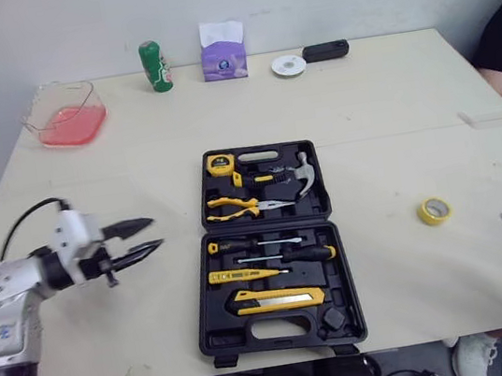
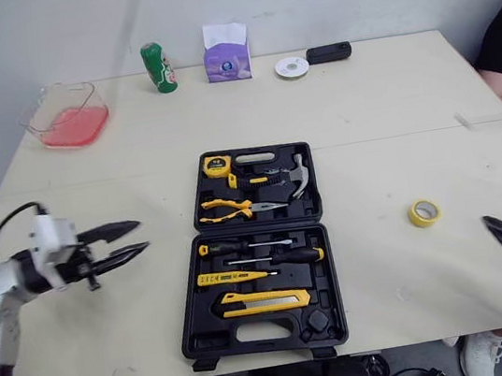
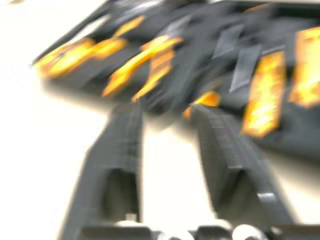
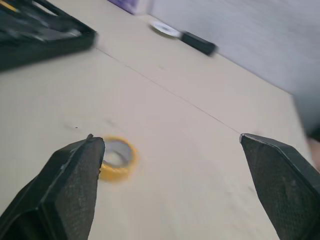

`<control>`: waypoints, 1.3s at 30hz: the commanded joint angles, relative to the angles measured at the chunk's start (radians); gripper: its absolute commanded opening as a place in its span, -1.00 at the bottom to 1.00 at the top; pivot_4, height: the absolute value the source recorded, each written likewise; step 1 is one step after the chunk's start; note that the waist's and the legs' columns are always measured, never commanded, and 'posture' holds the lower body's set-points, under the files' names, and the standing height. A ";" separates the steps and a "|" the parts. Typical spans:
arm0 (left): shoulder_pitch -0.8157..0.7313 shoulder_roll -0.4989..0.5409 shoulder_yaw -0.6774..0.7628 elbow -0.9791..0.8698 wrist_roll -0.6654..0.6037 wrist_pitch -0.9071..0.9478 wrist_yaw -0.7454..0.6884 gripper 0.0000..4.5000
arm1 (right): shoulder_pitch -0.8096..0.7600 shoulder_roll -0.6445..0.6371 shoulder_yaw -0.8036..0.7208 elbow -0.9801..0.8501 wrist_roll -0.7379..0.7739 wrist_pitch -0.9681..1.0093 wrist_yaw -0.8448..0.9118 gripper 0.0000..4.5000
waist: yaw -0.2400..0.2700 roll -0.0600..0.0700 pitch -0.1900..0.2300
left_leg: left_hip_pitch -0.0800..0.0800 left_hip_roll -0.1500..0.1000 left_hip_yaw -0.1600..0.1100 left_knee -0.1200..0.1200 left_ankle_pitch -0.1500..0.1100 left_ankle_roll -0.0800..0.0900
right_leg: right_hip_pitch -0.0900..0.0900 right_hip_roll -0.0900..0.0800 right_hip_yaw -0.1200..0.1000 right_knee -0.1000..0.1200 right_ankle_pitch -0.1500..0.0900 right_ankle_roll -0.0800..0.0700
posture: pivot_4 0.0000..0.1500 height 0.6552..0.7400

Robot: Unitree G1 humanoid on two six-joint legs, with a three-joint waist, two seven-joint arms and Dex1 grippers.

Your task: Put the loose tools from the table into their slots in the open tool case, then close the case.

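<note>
Two claws open, both empty | left claw (image 1: pixel 156 232) hovers above table (image 1: pixel 363 114), left of open tool case (image 1: pixel 219 342) | right claw (image 4: pixel 170 139) spread wide near yellow tape roll (image 1: pixel 434 211) | roll lies loose right of case

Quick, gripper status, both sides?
Left gripper: open, holding nothing.
Right gripper: open wide, holding nothing.

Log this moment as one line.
left gripper: open, empty, beside tool case | right gripper: open, empty, near yellow tape roll | case: open | tape: loose on table
</note>
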 commanded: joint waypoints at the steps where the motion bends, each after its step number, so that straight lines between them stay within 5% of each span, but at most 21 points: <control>1: 0.073 -0.001 0.120 0.003 0.000 -0.041 0.072 0.70 | 0.007 -0.051 -0.099 0.132 -0.014 -0.082 -0.034 1.00 | -0.006 0.000 0.000 | 0.000 0.000 0.000 -0.001 0.000 0.000 | 0.000 0.000 0.001 -0.001 0.000 0.000 | 1.00 1.00; 3: 0.109 0.000 0.162 0.018 -0.001 -0.049 0.100 0.99 | 0.010 -0.068 -0.120 0.196 -0.016 -0.104 -0.048 1.00 | -0.007 0.000 0.000 | 0.000 0.000 0.000 -0.002 0.000 -0.001 | 0.000 -0.001 0.002 -0.002 0.000 0.000 | 1.00 1.00; 10: 0.219 0.033 0.365 0.347 0.050 -0.079 0.309 0.99 | 0.120 -0.083 -0.213 0.467 -0.046 -0.215 -0.154 1.00 | -0.012 0.000 0.000 | 0.004 0.004 0.003 -0.007 -0.002 -0.004 | -0.002 -0.002 0.005 -0.003 -0.001 -0.003 | 1.00 1.00; 18: 0.279 -0.015 0.420 0.345 0.025 -0.096 0.390 0.99 | 0.186 -0.035 -0.229 0.518 -0.016 -0.284 -0.221 1.00 | -0.018 -0.002 0.000 | 0.006 0.004 0.005 -0.010 -0.005 -0.009 | -0.002 -0.004 0.009 -0.004 0.000 -0.003 | 1.00 1.00; 31: 0.201 -0.065 0.318 0.208 0.011 -0.069 0.364 0.99 | 0.099 -0.033 -0.148 0.396 0.018 -0.201 -0.205 1.00 | -0.032 -0.001 -0.001 | 0.007 0.004 0.006 -0.014 -0.002 -0.014 | -0.003 -0.003 0.009 -0.005 0.000 -0.004 | 1.00 1.00; 39: 0.128 -0.084 0.184 -0.068 -0.080 0.017 0.249 0.99 | 0.174 -0.139 -0.021 -0.032 0.016 0.113 -0.116 1.00 | -0.030 0.000 -0.001 | 0.007 0.005 0.008 -0.015 -0.001 -0.015 | -0.004 -0.002 0.010 -0.005 0.000 -0.004 | 1.00 1.00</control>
